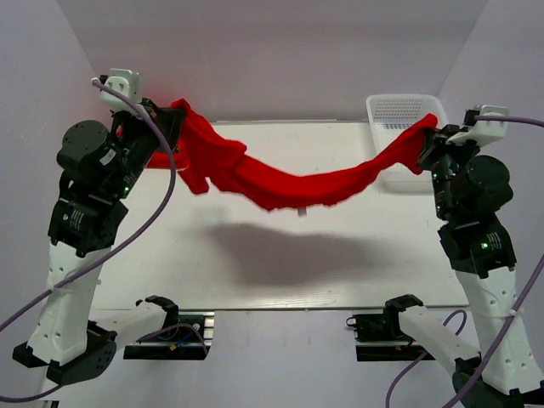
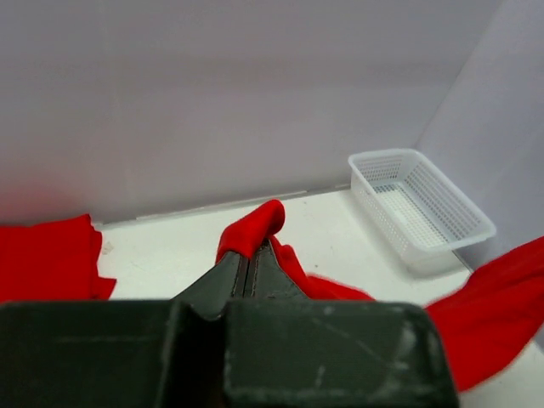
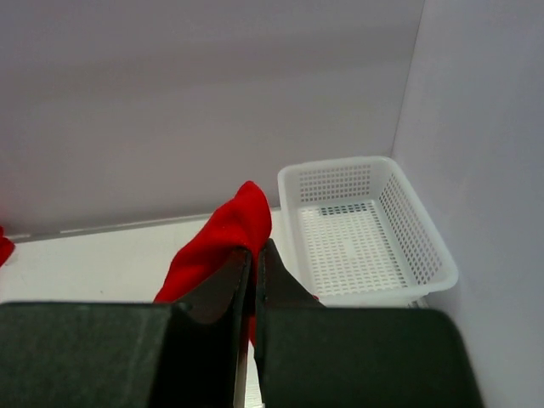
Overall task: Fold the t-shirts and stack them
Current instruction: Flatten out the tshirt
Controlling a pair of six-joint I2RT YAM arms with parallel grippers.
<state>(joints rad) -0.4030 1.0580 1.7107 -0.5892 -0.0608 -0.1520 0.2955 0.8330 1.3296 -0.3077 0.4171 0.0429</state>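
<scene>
A red t-shirt [image 1: 297,183] hangs in the air across the table, stretched between both grippers and sagging in the middle, a small white tag dangling below it. My left gripper [image 1: 166,127] is shut on its left end, seen pinched in the left wrist view [image 2: 255,229]. My right gripper [image 1: 429,140] is shut on its right end, seen in the right wrist view [image 3: 229,229]. More red t-shirt fabric [image 2: 47,259] lies on the table at the far left, also showing behind the left arm [image 1: 161,159].
A white mesh basket [image 1: 399,115] stands at the back right corner, empty inside in the right wrist view [image 3: 357,246] and the left wrist view [image 2: 416,208]. White walls close the table at back and sides. The shirt's shadow [image 1: 289,255] falls on the white table.
</scene>
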